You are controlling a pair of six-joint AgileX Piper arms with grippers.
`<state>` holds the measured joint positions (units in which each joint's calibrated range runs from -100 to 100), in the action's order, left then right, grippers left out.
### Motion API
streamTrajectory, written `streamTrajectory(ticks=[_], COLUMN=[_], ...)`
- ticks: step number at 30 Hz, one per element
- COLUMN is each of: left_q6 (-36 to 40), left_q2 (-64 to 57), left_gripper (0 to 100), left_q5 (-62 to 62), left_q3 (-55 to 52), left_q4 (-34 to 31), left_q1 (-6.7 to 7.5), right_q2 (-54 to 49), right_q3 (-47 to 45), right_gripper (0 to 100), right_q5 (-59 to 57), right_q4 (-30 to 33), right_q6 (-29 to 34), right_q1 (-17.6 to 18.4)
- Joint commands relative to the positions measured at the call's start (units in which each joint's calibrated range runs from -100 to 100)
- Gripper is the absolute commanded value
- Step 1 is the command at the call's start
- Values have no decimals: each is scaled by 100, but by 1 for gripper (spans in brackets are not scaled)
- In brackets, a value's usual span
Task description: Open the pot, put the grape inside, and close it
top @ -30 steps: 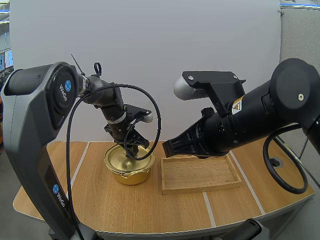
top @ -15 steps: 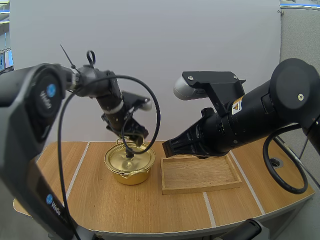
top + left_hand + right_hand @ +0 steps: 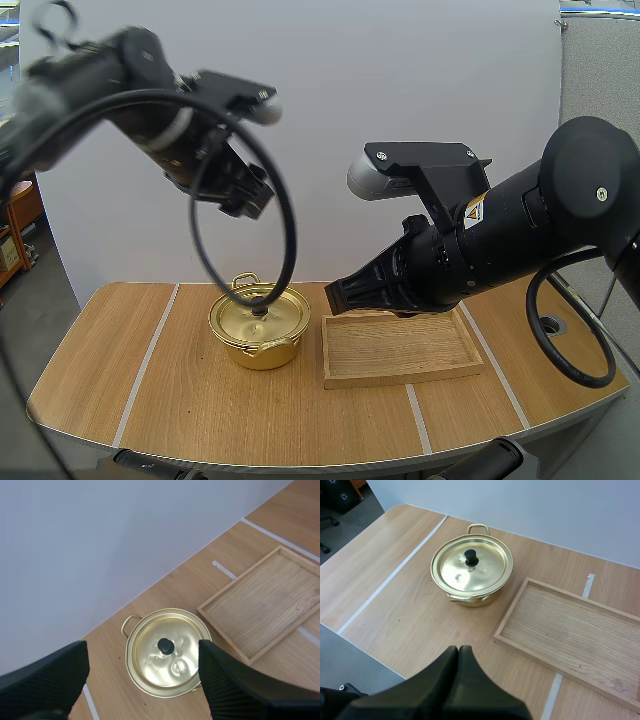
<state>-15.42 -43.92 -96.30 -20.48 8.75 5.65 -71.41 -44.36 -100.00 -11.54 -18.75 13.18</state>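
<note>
Wood-grain table (image 3: pixel 180 400), round dented gold pot (image 3: pixel 285 332), lidded, rectangular wooden tray (image 3: pixel 400 352)

Light wooden table (image 3: pixel 200 410) with pale stripes (image 3: pixel 135 385) running front to back, 1 gold pot (image 3: pixel 262 350) standing on it, lid (image 3: pixel 282 314) in place, 1 shallow wooden tray (image 3: pixel 400 379) lying flat just beside the pot, not touching it

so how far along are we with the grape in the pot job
Either finished or not begun. The lid sits on the pot, so it is closed, but that hides whether the grape is inside. Nothing is in hand: the left claw is open high over the pot, the right claw shut on nothing near the wooden tray. If the pot is empty, every step is left.
</note>
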Motion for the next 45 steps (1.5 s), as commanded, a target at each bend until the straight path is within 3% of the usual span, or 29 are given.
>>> streamTrajectory(ticks=[1,10,11,13,16,17,23,30,34,40,45], left_q6=[34,575,654,874,1092,1091,1343,2066,2247,2501,2501], left_q2=[-744,-2338,-2479,-2762,-3170,-3321,-4342,-5608,-5608,-5608,-5608], left_gripper=[100,100,94,64,9,0,0,0,0,0,0], left_q5=[-370,-370,-370,-370,-370,-370,-353,2178,2393,2527,2836], left_q3=[37,-81,-125,-248,-497,-616,-1653,-2886,-3071,-3339,-3621], left_q4=[-48,-48,-48,-48,-22,-22,-46,-701,-1177,-1549,-1549], left_q1=[18,18,18,18,18,12,11,11,-71,-145,-189], right_q2=[-85,-753,-887,-1117,-1317,-1360,-1747,-2224,-2335,-2656,-2859], right_q3=[-11,-11,-11,-11,-11,-11,-11,-39,-293,-1332,-2361], right_gripper=[0,0,0,0,0,0,0,0,0,0,0], right_q5=[0,0,0,0,0,0,0,903,1667,2994,4584], right_q4=[37,-21,-21,-21,-21,-21,1,220,247,337,366], right_q6=[-58,-58,-58,-58,-58,-58,-58,-58,-58,-68,-471], right_q1=[-74,-368,-404,-499,-636,-670,-703,-713,-721,-927,-1024])
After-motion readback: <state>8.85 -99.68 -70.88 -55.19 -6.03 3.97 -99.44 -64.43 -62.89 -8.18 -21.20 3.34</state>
